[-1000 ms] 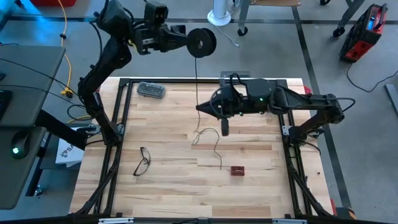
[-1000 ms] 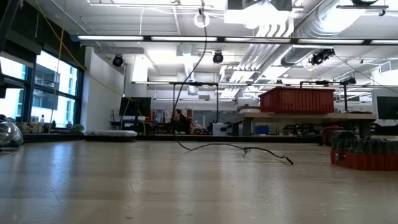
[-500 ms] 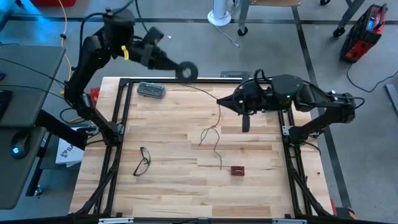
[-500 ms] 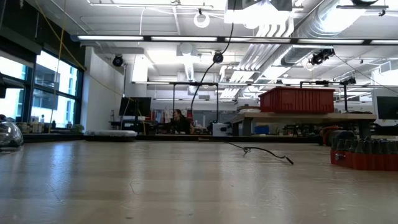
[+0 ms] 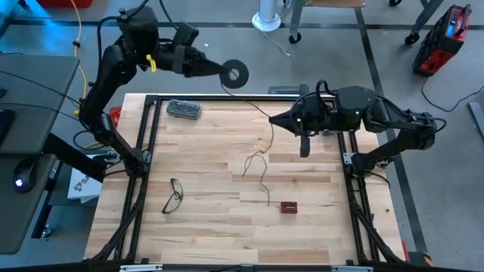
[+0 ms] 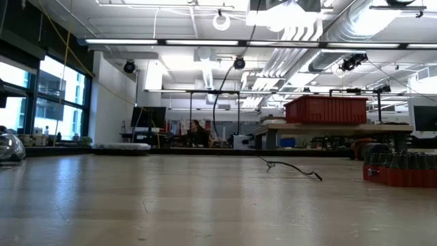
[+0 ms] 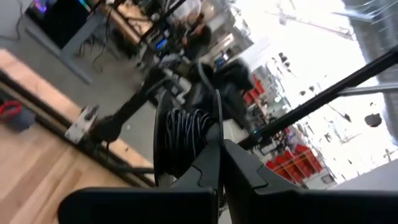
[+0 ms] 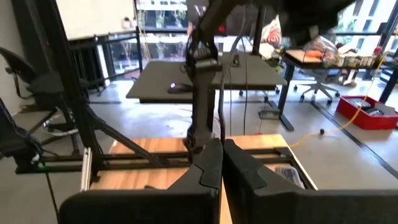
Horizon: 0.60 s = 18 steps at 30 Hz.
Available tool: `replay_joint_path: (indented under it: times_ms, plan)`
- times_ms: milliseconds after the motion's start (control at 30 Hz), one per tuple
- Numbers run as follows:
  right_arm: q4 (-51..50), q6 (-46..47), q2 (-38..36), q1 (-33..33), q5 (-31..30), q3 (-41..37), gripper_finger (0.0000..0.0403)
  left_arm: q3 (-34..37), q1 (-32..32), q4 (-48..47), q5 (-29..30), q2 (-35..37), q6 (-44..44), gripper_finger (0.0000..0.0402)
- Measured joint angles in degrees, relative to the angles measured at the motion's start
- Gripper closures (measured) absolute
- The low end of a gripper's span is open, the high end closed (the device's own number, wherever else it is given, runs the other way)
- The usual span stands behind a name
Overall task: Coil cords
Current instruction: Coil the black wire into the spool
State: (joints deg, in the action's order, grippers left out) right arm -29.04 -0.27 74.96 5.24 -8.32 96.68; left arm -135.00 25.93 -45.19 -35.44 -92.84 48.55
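since the earlier frame the reel (image 5: 235, 73) has moved lower, top centre of the high view, clamped in the left gripper (image 5: 219, 71). right gripper (image 5: 274, 121), centre right, pinches the wire (image 5: 262, 168) trailing down mid-table.

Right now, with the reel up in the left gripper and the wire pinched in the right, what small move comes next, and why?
Probably turn the reel in the left gripper to wind on more wire. A loose tail still lies on the table, while the right gripper holds the strand up, shut on it, so it can guide the feed. This is only a judgement.
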Motion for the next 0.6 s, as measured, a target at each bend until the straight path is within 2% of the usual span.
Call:
replay_joint_path:
  times_ms: [267,500,600]
  plan:
    - [-2.8,-0.2,-0.1,0.0,0.0,0.0,0.0403,0.0,1.1,5.9,-0.2,0.5,4.0,0.0401]
    - [-3.3,-0.2,-0.8,0.0,0.0,0.0,0.0403,0.0,0.8,-1.7,-5.1,2.3,9.2,0.0401]
    - [-3.3,-0.8,-1.0,0.0,0.0,0.0,0.0403,0.0,0.0,-6.9,-5.4,3.3,10.4,0.0401]
